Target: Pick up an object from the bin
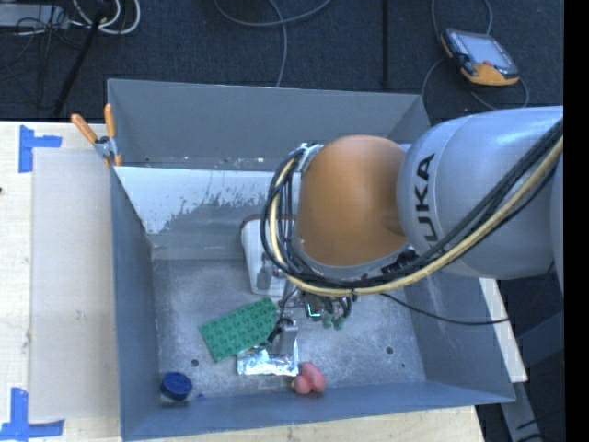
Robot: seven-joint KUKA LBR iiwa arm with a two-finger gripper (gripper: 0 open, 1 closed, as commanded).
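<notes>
Nearest me, by the near wall of the bin (184,279), a blue cap (175,387) sits in the left corner. A pink lump (308,378) lies just beside a silver foil packet (267,365), whose long axis runs along that wall. The gripper (285,339) stands at the packet's far edge, over the right end of a green studded plate (237,330) that stretches left. I cannot tell whether it is spread or closed. Behind it lies a white thing (256,247).
</notes>
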